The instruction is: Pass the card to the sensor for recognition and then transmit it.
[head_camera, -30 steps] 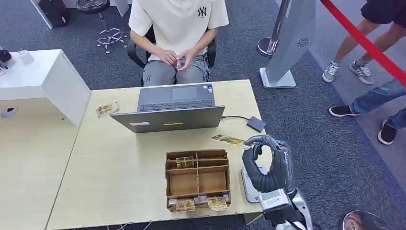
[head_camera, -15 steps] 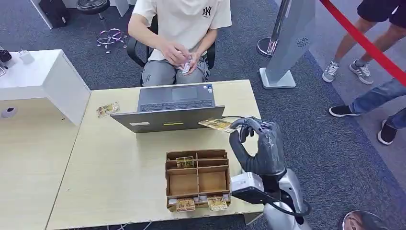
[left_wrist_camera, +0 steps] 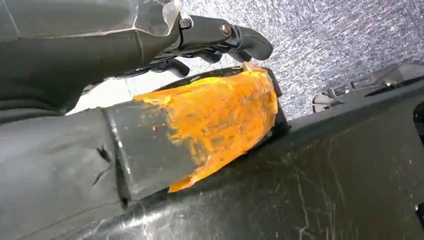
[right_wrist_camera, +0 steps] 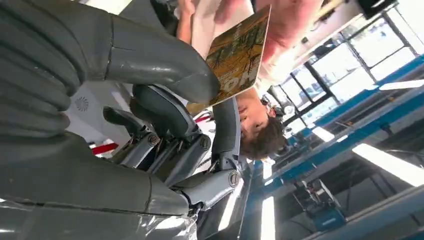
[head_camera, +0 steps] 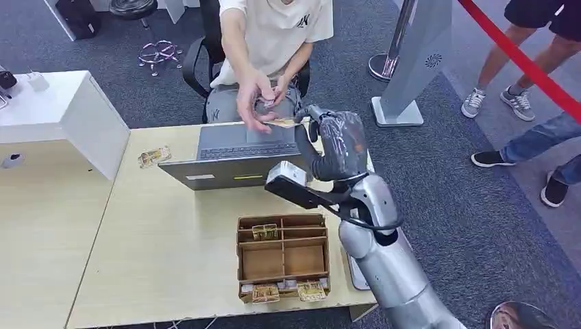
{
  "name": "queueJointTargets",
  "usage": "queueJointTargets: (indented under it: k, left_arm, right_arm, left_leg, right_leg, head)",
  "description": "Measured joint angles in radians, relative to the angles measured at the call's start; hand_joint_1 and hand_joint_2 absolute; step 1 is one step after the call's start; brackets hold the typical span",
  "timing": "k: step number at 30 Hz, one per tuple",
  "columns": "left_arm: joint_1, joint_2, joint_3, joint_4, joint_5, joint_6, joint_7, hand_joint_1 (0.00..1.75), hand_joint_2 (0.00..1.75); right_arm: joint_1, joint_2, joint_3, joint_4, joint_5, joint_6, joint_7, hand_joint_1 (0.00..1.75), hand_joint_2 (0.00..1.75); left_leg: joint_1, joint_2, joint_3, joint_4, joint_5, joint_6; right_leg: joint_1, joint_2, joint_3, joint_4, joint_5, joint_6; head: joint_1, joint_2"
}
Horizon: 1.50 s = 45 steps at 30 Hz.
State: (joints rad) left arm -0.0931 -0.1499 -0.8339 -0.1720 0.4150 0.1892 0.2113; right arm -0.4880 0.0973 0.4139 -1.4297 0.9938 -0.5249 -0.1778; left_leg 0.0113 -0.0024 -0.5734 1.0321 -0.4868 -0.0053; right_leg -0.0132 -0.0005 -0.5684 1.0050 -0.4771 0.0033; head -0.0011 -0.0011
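Note:
My right hand (head_camera: 336, 140) is stretched out above the laptop (head_camera: 246, 161) and pinches a gold-patterned card (head_camera: 284, 123) between thumb and fingers. The right wrist view shows the same card (right_wrist_camera: 237, 57) sticking out past the thumb of my right hand (right_wrist_camera: 150, 100). A seated person in a white shirt leans in; that person's hand (head_camera: 250, 103) is at the card's far end. The flat white sensor (head_camera: 356, 273) lies at the table's front right edge, partly behind my arm. My left hand (left_wrist_camera: 220, 37) hangs low, its fingers seen only in part.
A wooden divided box (head_camera: 282, 257) holding several cards stands near the table's front edge. One more card (head_camera: 153, 156) lies left of the laptop. A white cabinet (head_camera: 62, 116) stands at the left. A grey stand (head_camera: 411, 62) and people's legs are at the right.
My right hand rose from beside the sensor and carried the card over the laptop towards the person. The person leaned forward and reached a hand to the card.

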Motion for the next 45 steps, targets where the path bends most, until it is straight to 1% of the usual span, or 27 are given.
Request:
queueJointTargets:
  k: [5,11,12,13,14,15,16,24,30,33,39,45]
  left_arm:
    - [-0.002,0.0,-0.019,0.0,-0.011,-0.009,0.008,0.0,0.0]
    - [-0.002,0.0,-0.04,0.0,-0.02,-0.01,0.013,0.0,0.0]
    - [-0.002,0.0,-0.042,0.0,-0.02,-0.011,0.013,0.0,0.0]
    - [-0.002,0.0,-0.044,0.0,-0.02,-0.011,0.013,0.0,0.0]
    - [-0.002,0.0,-0.047,0.0,-0.02,-0.011,0.013,0.0,0.0]
    - [-0.002,0.0,-0.048,0.0,-0.02,-0.011,0.013,0.0,0.0]
    - [-0.002,0.0,-0.049,0.0,-0.02,-0.011,0.013,0.0,0.0]
    - [-0.003,0.0,-0.055,0.0,-0.01,-0.01,0.013,0.0,0.0]
    - [-0.003,0.0,-0.056,0.0,-0.002,-0.007,0.01,0.0,0.0]
    - [-0.003,0.0,-0.056,0.001,0.005,-0.004,0.01,0.0,0.0]
    - [-0.002,0.0,-0.056,0.001,0.024,0.007,0.0,0.0,0.0]
    - [-0.002,0.001,-0.056,0.001,0.029,0.009,-0.001,0.0,0.0]
  right_arm:
    - [-0.073,0.028,0.0,0.119,0.064,-0.031,0.036,1.75,1.75]
    - [-0.126,0.051,-0.001,0.218,0.108,-0.058,0.061,1.75,1.75]
    - [-0.129,0.054,-0.002,0.229,0.112,-0.061,0.064,1.64,1.75]
    - [-0.132,0.057,-0.003,0.24,0.117,-0.065,0.068,1.2,1.75]
    - [-0.134,0.06,-0.004,0.249,0.122,-0.07,0.07,1.2,1.75]
    - [-0.135,0.062,-0.005,0.254,0.122,-0.072,0.07,0.42,1.75]
    - [-0.135,0.065,-0.006,0.26,0.125,-0.076,0.071,0.02,1.75]
    - [-0.128,0.074,-0.011,0.269,0.131,-0.095,0.076,0.0,1.75]
    - [-0.085,0.074,-0.012,0.21,0.111,-0.097,0.06,0.0,1.75]
    - [-0.057,0.074,-0.014,0.164,0.071,-0.094,0.041,0.0,1.75]
    - [0.022,0.073,-0.02,0.044,-0.089,-0.061,-0.021,0.0,1.75]
    - [0.066,0.073,-0.025,-0.028,-0.111,-0.056,-0.032,0.0,1.75]
  left_leg:
    - [0.0,0.0,0.0,0.0,0.0,0.0]
    - [0.0,0.0,0.0,0.0,0.0,0.0]
    - [0.0,0.0,0.0,0.0,0.0,0.0]
    - [0.0,0.0,0.0,0.0,0.0,0.0]
    - [0.0,0.0,0.0,0.0,0.0,0.0]
    - [0.0,0.0,0.0,0.0,0.0,0.0]
    - [0.0,0.0,0.0,0.0,0.0,0.0]
    - [0.0,0.0,0.0,0.0,0.0,0.0]
    - [0.0,0.0,0.0,0.0,0.0,0.0]
    - [0.0,0.0,0.0,0.0,0.0,0.0]
    - [0.0,0.0,0.0,0.0,0.0,0.0]
    - [0.0,0.0,0.0,0.0,0.0,0.0]
  right_leg:
    - [0.0,0.0,0.0,0.0,0.0,0.0]
    - [0.0,0.0,0.0,0.0,0.0,0.0]
    - [0.0,0.0,0.0,0.0,0.0,0.0]
    - [0.0,0.0,0.0,0.0,0.0,0.0]
    - [0.0,0.0,0.0,0.0,0.0,0.0]
    - [0.0,0.0,0.0,0.0,0.0,0.0]
    - [0.0,0.0,0.0,0.0,0.0,0.0]
    - [0.0,0.0,0.0,0.0,0.0,0.0]
    - [0.0,0.0,0.0,0.0,0.0,0.0]
    - [0.0,0.0,0.0,0.0,0.0,0.0]
    - [0.0,0.0,-0.001,0.0,0.0,0.0]
    - [0.0,0.0,-0.001,0.0,0.0,0.0]
  head:
    - [0.0,0.0]
    - [0.0,0.0]
    - [0.0,0.0]
    - [0.0,0.0]
    - [0.0,0.0]
    - [0.0,0.0]
    - [0.0,0.0]
    - [0.0,0.0]
    - [0.0,0.0]
    - [0.0,0.0]
    - [0.0,0.0]
    - [0.0,0.0]
